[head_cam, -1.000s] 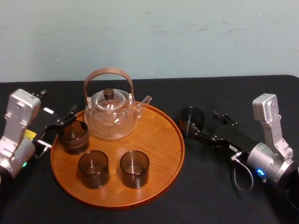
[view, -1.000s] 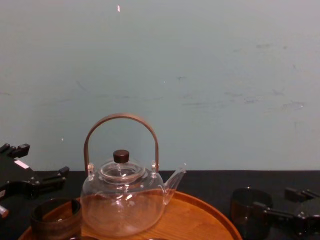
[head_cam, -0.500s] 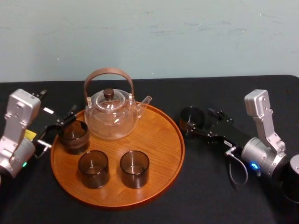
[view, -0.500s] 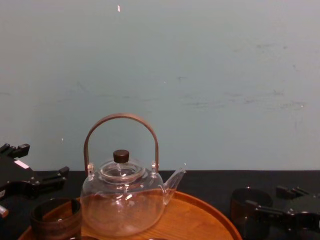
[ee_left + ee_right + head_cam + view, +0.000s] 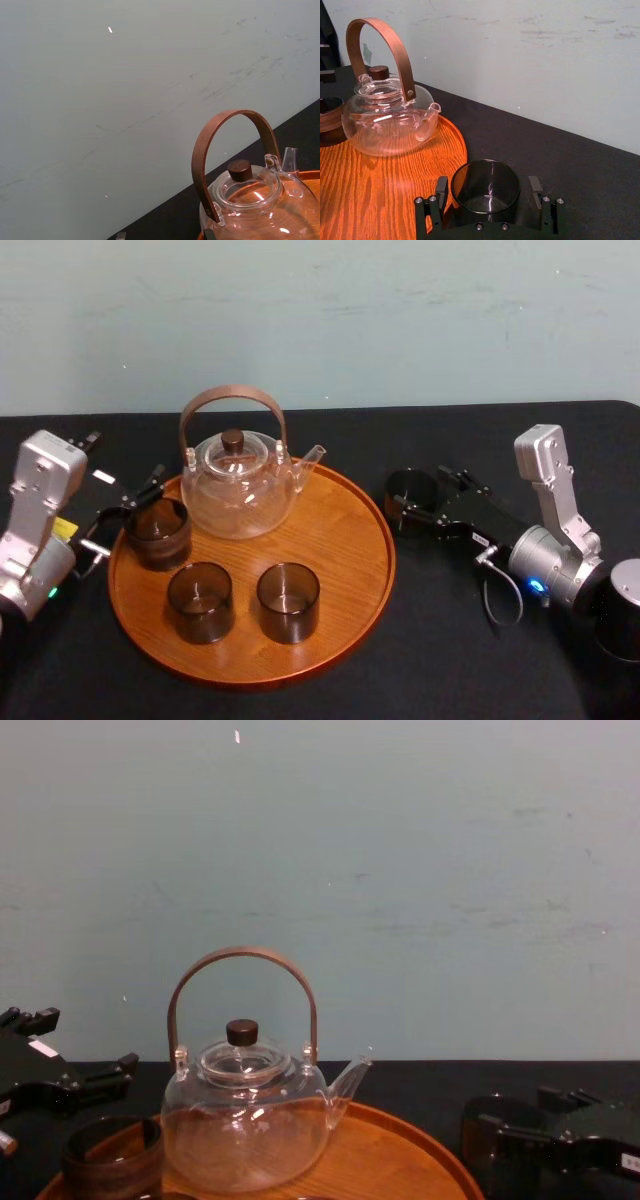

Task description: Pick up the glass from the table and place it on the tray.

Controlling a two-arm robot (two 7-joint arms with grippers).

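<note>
Right gripper (image 5: 488, 186) advanced, straddling upright smoky glass (image 5: 405, 485).

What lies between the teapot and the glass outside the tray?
Head view: bare wood of the tray, its rim, then a strip of black table before the glass at the right gripper.

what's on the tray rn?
Clear teapot, three dark glasses; left gripper is beside the back-left one. Fourth glass stands off the tray, within the open right gripper. Wood beneath their bases is covered.
</note>
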